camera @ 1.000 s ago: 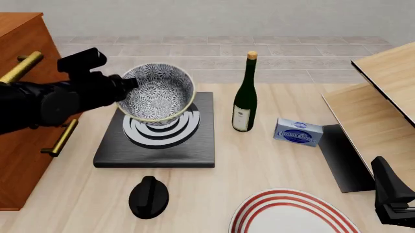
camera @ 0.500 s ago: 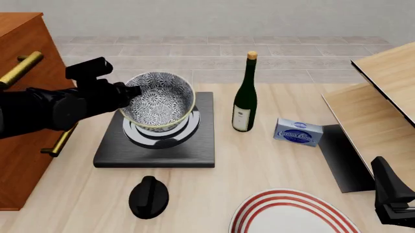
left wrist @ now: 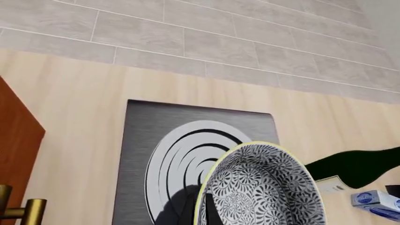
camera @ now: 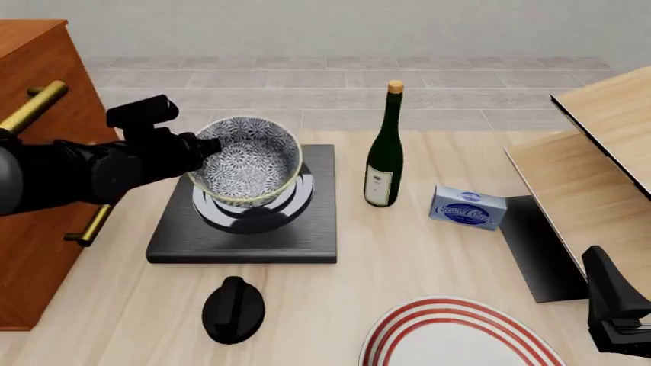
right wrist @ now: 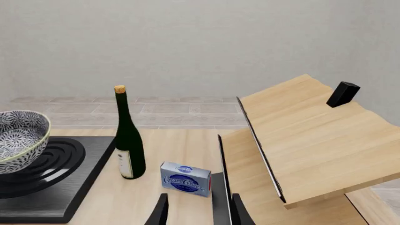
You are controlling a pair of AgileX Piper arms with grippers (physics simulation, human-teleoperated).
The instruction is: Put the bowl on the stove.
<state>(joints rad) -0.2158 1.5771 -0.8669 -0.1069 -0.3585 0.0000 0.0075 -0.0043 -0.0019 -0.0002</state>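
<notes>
The blue-and-white patterned bowl (camera: 249, 164) is low over the burner rings of the black stove (camera: 244, 232), tilted a little. Whether its base touches the rings I cannot tell. My left gripper (camera: 206, 146) is shut on the bowl's left rim. In the left wrist view the bowl (left wrist: 262, 187) covers part of the stove (left wrist: 181, 150), and one dark finger (left wrist: 209, 211) shows inside the rim. The right wrist view shows the bowl (right wrist: 18, 136) and stove (right wrist: 50, 178) far to one side. My right gripper (right wrist: 200, 215) is open and holds nothing; it sits at the table's near right corner (camera: 615, 313).
A green wine bottle (camera: 383, 152) stands just right of the stove, with a blue cream-cheese box (camera: 468, 207) beyond it. A black knob (camera: 233, 309) and a red-ringed white plate (camera: 458, 335) lie near the front edge. Wooden cabinet (camera: 41, 91) at left, slanted wooden shelf (camera: 600, 152) at right.
My left gripper has carried the bowl down and slightly right, from above the burner to low over its rings. The right arm has stayed still.
</notes>
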